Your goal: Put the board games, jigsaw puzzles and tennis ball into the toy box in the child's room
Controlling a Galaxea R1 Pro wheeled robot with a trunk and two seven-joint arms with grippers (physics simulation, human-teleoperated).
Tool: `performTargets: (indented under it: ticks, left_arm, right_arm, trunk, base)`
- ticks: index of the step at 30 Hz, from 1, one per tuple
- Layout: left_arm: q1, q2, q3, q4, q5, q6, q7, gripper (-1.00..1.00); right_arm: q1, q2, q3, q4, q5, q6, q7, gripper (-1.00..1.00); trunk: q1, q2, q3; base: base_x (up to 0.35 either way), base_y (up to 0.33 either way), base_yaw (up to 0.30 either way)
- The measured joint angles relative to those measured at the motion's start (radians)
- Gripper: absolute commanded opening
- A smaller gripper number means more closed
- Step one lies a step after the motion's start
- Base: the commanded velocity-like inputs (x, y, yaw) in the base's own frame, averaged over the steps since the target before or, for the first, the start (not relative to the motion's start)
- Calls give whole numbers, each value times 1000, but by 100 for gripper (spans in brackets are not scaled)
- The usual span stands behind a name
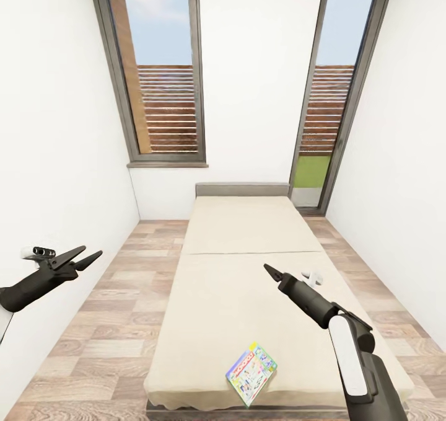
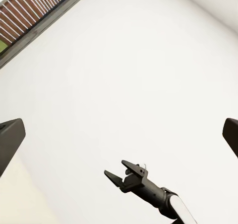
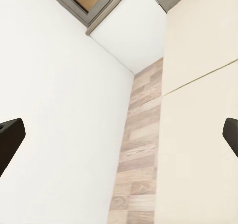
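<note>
One board game [image 1: 251, 373], a thin box with a bright printed cover, lies flat on the bed [image 1: 248, 247] near its near end, right of centre. My right gripper [image 1: 271, 271] hovers open over the middle of the bed, well beyond the game, and holds nothing. It also appears in the left wrist view as the right gripper [image 2: 115, 172], jaws apart. My left gripper [image 1: 91, 255] is open and empty above the floor left of the bed, its fingers [image 2: 9, 140] wide apart. The table, toy box, jigsaw puzzles and tennis ball are out of view.
The cream bed fills the middle of a narrow white-walled room. Strips of wood-plank floor [image 1: 118, 309] run along both sides of it. A window [image 1: 162, 74] and a glass door [image 1: 328, 111] stand in the far wall. A white wall [image 1: 49, 160] is close on my left.
</note>
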State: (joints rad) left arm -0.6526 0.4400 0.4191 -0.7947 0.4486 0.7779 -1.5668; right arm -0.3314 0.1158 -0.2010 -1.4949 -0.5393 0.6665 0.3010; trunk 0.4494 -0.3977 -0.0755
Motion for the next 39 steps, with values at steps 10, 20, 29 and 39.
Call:
performTargets:
  ticks: [10, 20, 29, 39]
  left_arm:
    - [0, -1, 0, 0, 1, 1, 0, 100]
    - [0, -1, 1, 0, -2, 1, 0, 100]
    - [0, -2, 0, 0, -3, 2, 0, 100]
    - [1, -2, 0, 0, -4, 2, 0, 100]
  right_arm:
    - [0, -5, -50, 36, -49, 11, -1, 100]
    - [6, -11, -94, 93, -205, 32, -1, 100]
    - [76, -13, -98, 212, -219, 26, 6, 100]
    - [85, -61, -112, 527, -225, -68, 21, 100]
  trunk:
    - [0, 0, 0]
    - [0, 0, 0]
    - [0, 0, 0]
    - [0, 0, 0]
  base:
    - [-29, 7, 0]
    - [-115, 37, 0]
    - [-114, 48, 0]
    - [-32, 15, 0]
